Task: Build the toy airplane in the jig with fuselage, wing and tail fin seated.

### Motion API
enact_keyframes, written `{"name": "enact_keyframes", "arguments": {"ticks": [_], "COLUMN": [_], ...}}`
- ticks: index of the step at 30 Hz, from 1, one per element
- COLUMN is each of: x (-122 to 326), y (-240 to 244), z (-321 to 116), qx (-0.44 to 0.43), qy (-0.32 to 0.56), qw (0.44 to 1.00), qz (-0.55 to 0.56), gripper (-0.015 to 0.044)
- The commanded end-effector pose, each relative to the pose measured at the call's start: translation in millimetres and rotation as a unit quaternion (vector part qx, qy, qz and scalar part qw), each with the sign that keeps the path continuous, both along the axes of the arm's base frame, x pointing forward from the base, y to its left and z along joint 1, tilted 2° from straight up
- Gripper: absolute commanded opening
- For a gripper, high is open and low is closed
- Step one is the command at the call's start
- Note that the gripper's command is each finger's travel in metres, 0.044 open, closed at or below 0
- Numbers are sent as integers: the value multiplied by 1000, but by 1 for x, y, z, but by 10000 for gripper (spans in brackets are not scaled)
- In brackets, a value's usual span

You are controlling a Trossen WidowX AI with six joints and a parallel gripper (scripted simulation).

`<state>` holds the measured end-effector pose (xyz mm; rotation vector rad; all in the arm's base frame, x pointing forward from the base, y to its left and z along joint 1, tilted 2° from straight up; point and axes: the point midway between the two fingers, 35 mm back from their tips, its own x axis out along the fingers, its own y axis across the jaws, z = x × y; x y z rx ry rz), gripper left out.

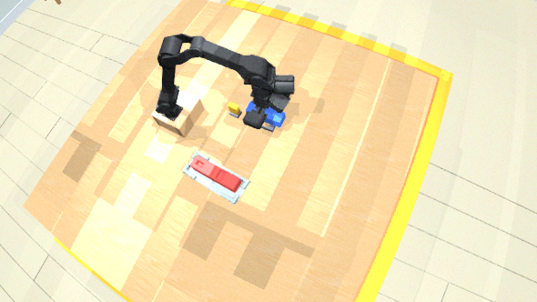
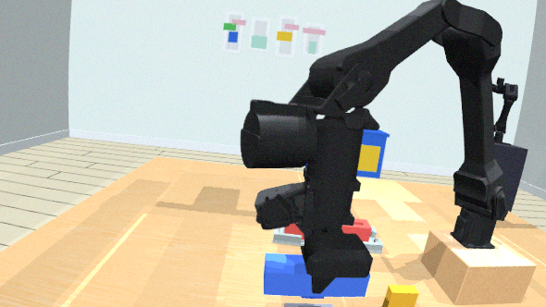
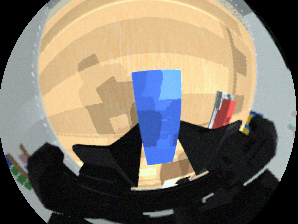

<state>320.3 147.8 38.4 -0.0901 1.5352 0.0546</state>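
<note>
My gripper (image 1: 258,119) (image 2: 327,277) (image 3: 156,123) is shut on the blue wing (image 1: 276,118) (image 2: 284,277) (image 3: 159,107), with a finger on each side of its middle. The wing is held level, a little above a grey stand (image 1: 268,128) (image 2: 307,305); a small part of its tab shows below it in the exterior view. The red fuselage (image 1: 229,179) (image 2: 363,228) (image 3: 224,115) lies in the pale grey jig (image 1: 233,199) (image 2: 288,238) and looks flat, with its top sockets open. The yellow tail fin (image 1: 234,107) (image 2: 403,295) stands upright on a small holder, away from the gripper.
The arm's wooden base block (image 1: 170,125) (image 2: 495,282) stands on the table near the tail fin. The jig is on the other side of the wing from the exterior view. Yellow edging (image 1: 400,205) runs along the table's border.
</note>
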Motion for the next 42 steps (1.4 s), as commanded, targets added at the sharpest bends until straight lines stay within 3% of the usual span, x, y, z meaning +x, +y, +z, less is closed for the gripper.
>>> {"name": "enact_keyframes", "arguments": {"ticks": [1,22,42], "x": [0,-8,6], "y": [0,-2,-58], "z": [12,78,70], "qx": [0,0,-7], "qy": [-2,-2,1], "qw": [1000,1000,988], "qz": [-1,2,157], "gripper": [0,0,0]}}
